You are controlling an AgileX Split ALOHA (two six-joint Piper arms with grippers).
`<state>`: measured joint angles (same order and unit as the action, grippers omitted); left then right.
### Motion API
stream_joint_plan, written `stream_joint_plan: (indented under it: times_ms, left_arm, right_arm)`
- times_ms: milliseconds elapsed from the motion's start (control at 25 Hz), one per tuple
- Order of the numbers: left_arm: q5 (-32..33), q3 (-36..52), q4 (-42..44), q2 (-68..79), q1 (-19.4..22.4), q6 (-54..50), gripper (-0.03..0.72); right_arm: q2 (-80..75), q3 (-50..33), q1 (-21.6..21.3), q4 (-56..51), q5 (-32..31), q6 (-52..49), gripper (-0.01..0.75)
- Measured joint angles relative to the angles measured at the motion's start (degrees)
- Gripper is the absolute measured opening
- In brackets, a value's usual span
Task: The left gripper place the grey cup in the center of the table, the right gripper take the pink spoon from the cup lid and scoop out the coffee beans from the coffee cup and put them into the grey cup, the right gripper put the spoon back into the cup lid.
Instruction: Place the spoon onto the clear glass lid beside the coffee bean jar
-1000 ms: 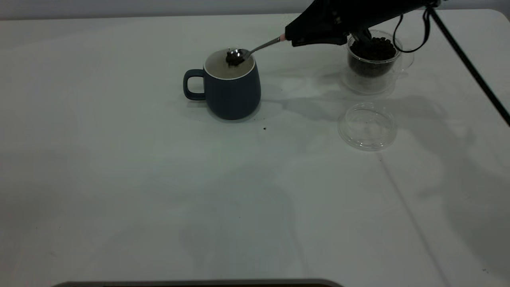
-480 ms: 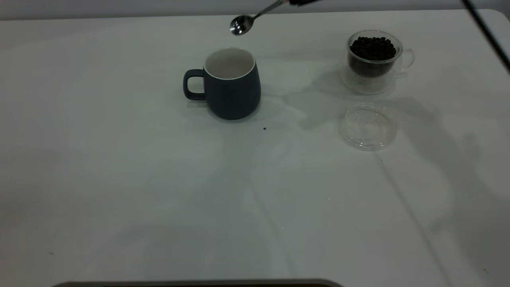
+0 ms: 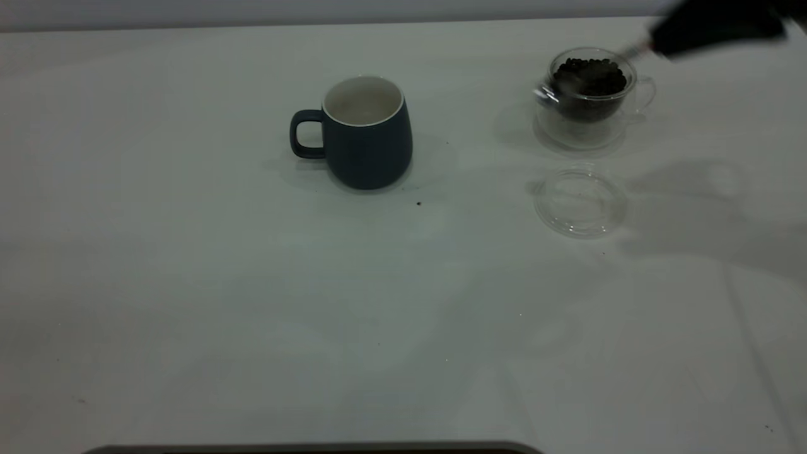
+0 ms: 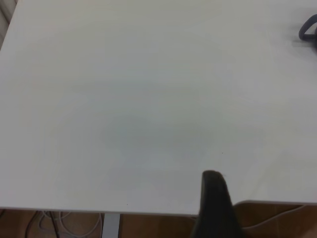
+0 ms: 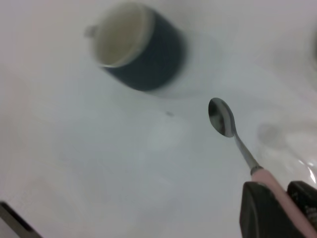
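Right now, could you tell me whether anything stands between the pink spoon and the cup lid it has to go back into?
Nothing visible does. The right hand holds the pink spoon up near the coffee cup; the cup lid lies open on the table just in front of that cup, with only bare tabletop between.

Exterior view high, angled down over the wide white tabletop [image 3: 189, 284], right wrist view close above it, both sharing the dark blue-grey ceramic mug [image 3: 365, 135], left wrist view high above the tabletop's edge.
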<state>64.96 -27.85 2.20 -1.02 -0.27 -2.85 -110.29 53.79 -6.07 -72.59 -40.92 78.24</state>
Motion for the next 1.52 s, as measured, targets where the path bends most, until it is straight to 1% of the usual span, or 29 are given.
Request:
stream_joint_plan:
  times_ms: [80, 160, 240, 360, 520, 680, 920, 1080, 1280, 1520]
  left_arm:
    - [0.0, 0.0, 0.0, 0.0, 0.0, 0.0, 0.567]
    - [0.0, 0.0, 0.0, 0.0, 0.0, 0.0, 0.567]
    - [0.0, 0.0, 0.0, 0.0, 0.0, 0.0, 0.567]
    - [0.0, 0.0, 0.0, 0.0, 0.0, 0.0, 0.567]
    - [0.0, 0.0, 0.0, 0.0, 0.0, 0.0, 0.567]
    - [0.0, 0.0, 0.0, 0.0, 0.0, 0.0, 0.567]
    - [0.0, 0.0, 0.0, 0.0, 0.0, 0.0, 0.567]
    - [0.0, 0.0, 0.0, 0.0, 0.0, 0.0, 0.567]
    - [0.0, 0.0, 0.0, 0.0, 0.0, 0.0, 0.567]
    - [0.0, 0.0, 0.0, 0.0, 0.0, 0.0, 0.567]
  right_arm:
    - [-3.3, -0.4, -3.5, -0.7, -1.0, 0.1, 0.096]
    - [-6.2, -0.5, -5.9, -1.2, -1.8, 1.3, 0.096]
    - [-9.1, -0.5, -8.0, -1.4, -2.1, 2.4, 0.096]
    - [-12.7, -0.5, -9.9, -1.6, -3.0, 3.1, 0.096]
    - [-16.2, 0.0, -10.4, -1.7, -4.3, 4.3, 0.096]
    - [-18.9, 2.8, -10.4, -2.1, -6.6, 4.4, 0.096]
    - [-23.5, 7.1, -10.4, -2.2, -10.1, 2.3, 0.096]
    - [-26.3, 9.3, -10.4, -2.2, -11.1, 0.8, 0.096]
    - [-28.9, 10.5, -10.4, -3.7, -13.4, 0.3, 0.096]
    - [-31.6, 10.7, -10.4, -6.1, -13.8, 0.3, 0.096]
